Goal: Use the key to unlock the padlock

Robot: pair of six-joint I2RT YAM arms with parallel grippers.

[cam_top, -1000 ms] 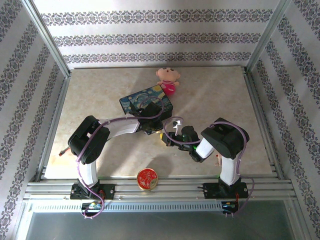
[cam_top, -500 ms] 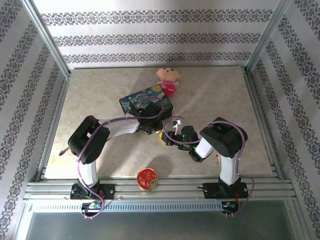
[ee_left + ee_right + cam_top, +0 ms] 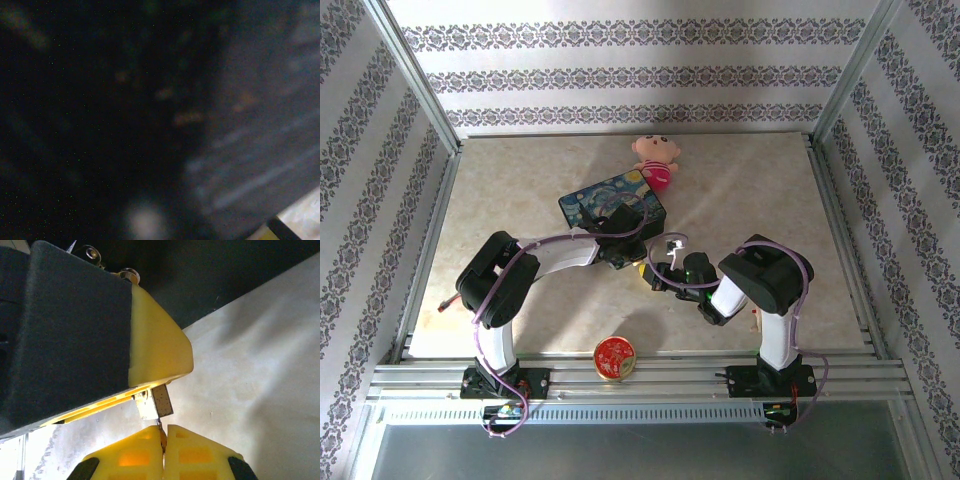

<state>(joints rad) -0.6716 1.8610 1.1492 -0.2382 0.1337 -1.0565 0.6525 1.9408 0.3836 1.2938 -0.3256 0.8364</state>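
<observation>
Inserting key: holding padlock [image 3: 155,402] clamped in left gripper [image 3: 152,390] near table [image 3: 770,200] middle, just off blue tin box [image 3: 590,200] near edge, key [image 3: 160,426] pinched tight in right gripper [image 3: 163,440], tip at keyway; next probably needs straight push, then turn.

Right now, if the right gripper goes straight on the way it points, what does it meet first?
The padlock, just ahead of the right gripper and held by the left gripper. A thin key in the shut right fingertips seems to bridge the small gap.
</observation>
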